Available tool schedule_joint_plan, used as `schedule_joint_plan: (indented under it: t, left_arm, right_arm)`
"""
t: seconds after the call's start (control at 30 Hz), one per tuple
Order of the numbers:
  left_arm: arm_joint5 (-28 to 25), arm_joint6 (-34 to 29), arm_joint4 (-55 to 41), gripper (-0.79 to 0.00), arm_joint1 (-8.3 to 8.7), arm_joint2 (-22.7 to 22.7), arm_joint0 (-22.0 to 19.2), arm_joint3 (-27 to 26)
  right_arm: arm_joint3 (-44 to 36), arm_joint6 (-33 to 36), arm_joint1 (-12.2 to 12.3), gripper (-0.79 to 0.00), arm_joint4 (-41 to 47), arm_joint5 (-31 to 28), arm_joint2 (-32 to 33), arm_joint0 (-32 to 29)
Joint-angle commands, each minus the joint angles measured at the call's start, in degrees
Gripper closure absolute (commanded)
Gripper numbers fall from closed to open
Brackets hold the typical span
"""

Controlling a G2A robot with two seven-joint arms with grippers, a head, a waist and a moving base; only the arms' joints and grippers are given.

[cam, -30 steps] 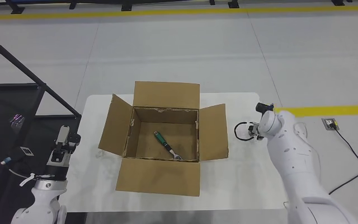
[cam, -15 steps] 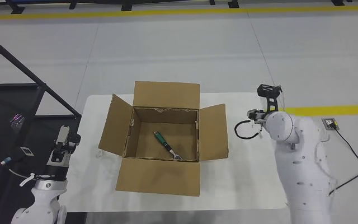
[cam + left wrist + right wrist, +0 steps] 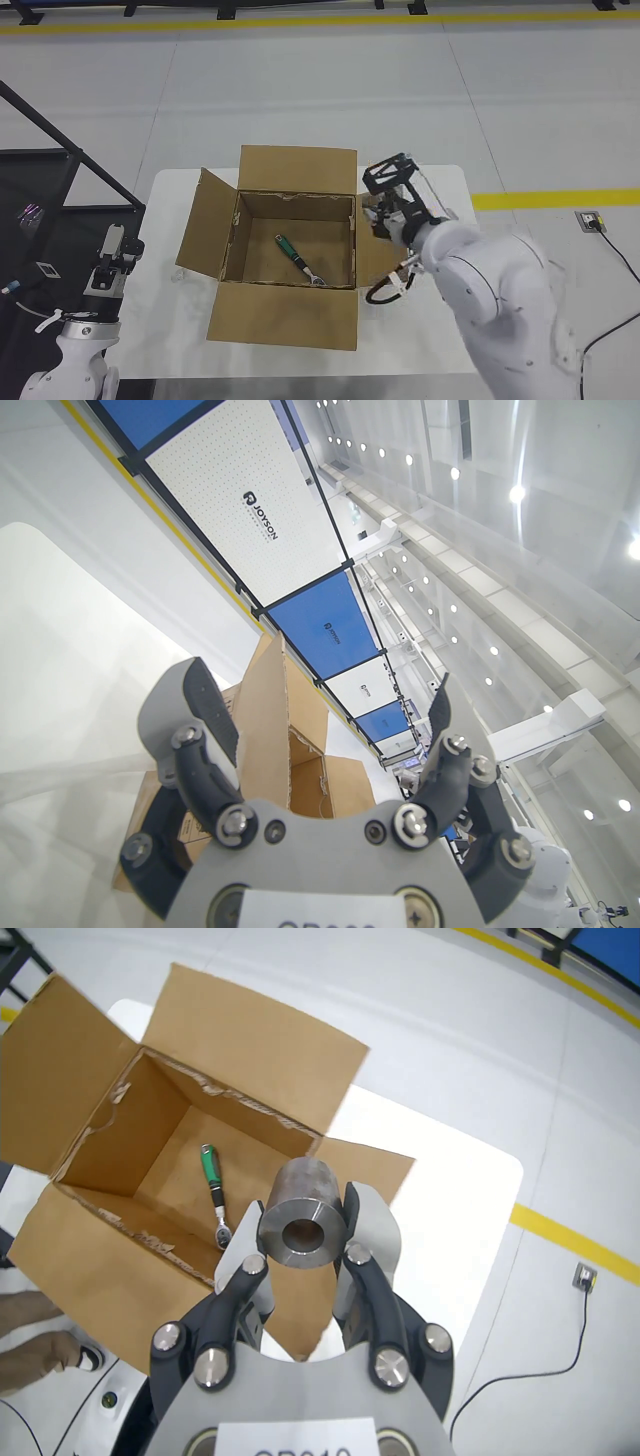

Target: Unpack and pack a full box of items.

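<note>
A: Right gripper (image 3: 302, 1209)?
B: Clamped on steel cylinder (image 3: 303, 1185), above cardboard box (image 3: 297, 168) right flap, mid-table (image 3: 165, 292).
A: Inside?
B: Green-handled ratchet wrench (image 3: 298, 259) on box floor.
A: Left gripper (image 3: 320, 695)?
B: Fingers spread, holding nothing, past table's left edge.

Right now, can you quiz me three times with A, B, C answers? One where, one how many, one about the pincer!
1. Where is the green-handled metal ratchet wrench? A on the table; B inside the open brown cardboard box; C on the floor.
2. How many things lie in the box? A one; B three; C five.
3. The right pincer is: A open; B shut on the wrench; C shut on the grey hollow metal cylinder.
Answers: 1B, it lies on the box's bottom; 2A, only the wrench; 3C, it clamps the cylinder's sides.
</note>
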Motion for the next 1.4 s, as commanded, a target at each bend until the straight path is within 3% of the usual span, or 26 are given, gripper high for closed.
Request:
schedule_joint_plan:
  t: [0.0,0.2,0.4,0.7,0.93,1.03,1.1,1.37]
  left_arm:
    - [0.0,0.0,0.0,-0.785,0.0,0.0,0.0,0.0]
    - [0.0,0.0,0.0,-0.785,0.0,0.0,0.0,0.0]
    - [0.0,0.0,0.0,-0.785,0.0,0.0,0.0,0.0]
    - [0.0,0.0,0.0,-0.785,0.0,0.0,0.0,0.0]
    - [0.0,0.0,0.0,-0.785,0.0,0.0,0.0,0.0]
    - [0.0,0.0,0.0,-0.785,0.0,0.0,0.0,0.0]
    - [0.0,0.0,0.0,-0.785,0.0,0.0,0.0,0.0]
    - [0.0,0.0,0.0,-0.785,0.0,0.0,0.0,0.0]
  right_arm:
    - [3.4,0.8,-0.6,0.0,0.0,-0.2,-4.7,3.1]
    - [22.7,0.2,-4.6,0.0,0.6,4.4,-18.9,14.9]
    - [48.5,-4.2,-11.7,0.0,8.4,7.3,-31.2,24.8]
    - [77.8,-12.8,-21.7,0.0,17.3,6.9,-38.5,30.4]
    - [90.0,-17.9,-25.9,0.0,21.7,3.2,-38.1,32.4]
    - [92.9,-18.8,-27.0,-0.265,22.2,2.6,-38.0,32.9]
    - [94.4,-19.3,-27.7,-0.323,22.4,2.3,-37.9,33.2]
    - [97.5,-20.5,-29.4,-0.345,22.7,1.2,-37.5,34.3]
